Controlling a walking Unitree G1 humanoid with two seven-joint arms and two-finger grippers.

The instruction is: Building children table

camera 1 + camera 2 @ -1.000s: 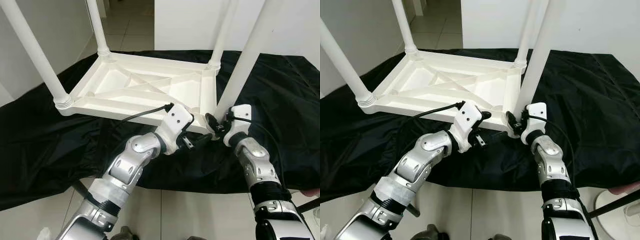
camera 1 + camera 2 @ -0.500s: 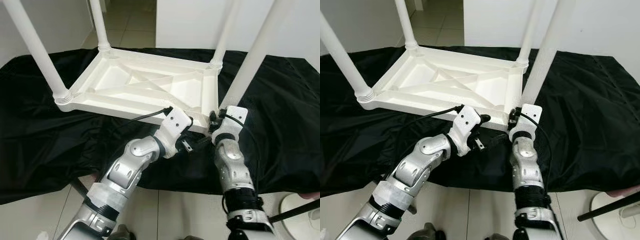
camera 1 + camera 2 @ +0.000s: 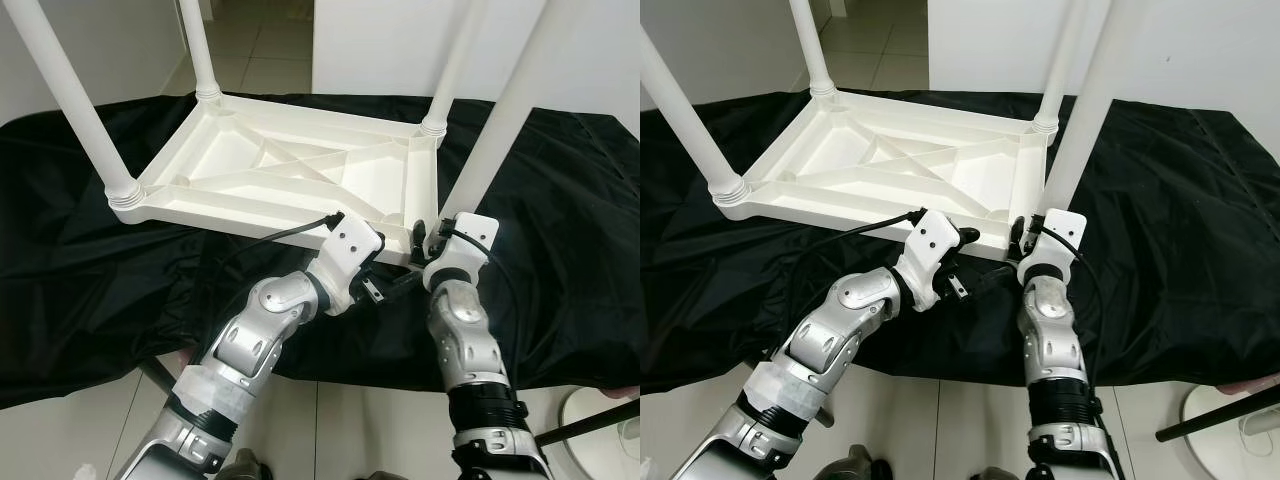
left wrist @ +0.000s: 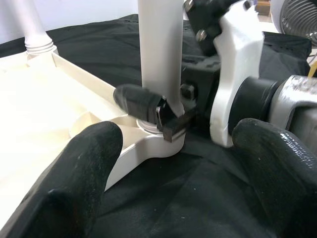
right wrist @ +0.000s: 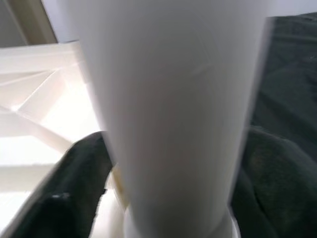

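A white children's table [image 3: 290, 180] lies upside down on a black cloth [image 3: 80, 270], its legs pointing up. My right gripper [image 3: 425, 238] is shut on the base of the near right leg [image 3: 495, 130], where the leg enters the corner socket. In the right wrist view that leg [image 5: 173, 99] stands between the two black fingers [image 5: 74, 188]. My left gripper [image 3: 390, 287] is open just in front of the same corner, low over the cloth. In the left wrist view its fingertips [image 4: 74, 183] flank the socket [image 4: 153, 144] and the right gripper [image 4: 148, 106] without touching them.
The other legs rise at the near left [image 3: 70, 100], far left [image 3: 195, 50] and far right [image 3: 450, 60]. The cloth's front edge ends at the tiled floor [image 3: 350, 430]. A white wall [image 3: 400, 40] stands behind, and a black rod with a round white base [image 3: 600, 430] sits at lower right.
My right forearm has swung left under the corner, so the right gripper has turned around the leg's base while staying on it. The left gripper has hardly moved. The camera shifted slightly.
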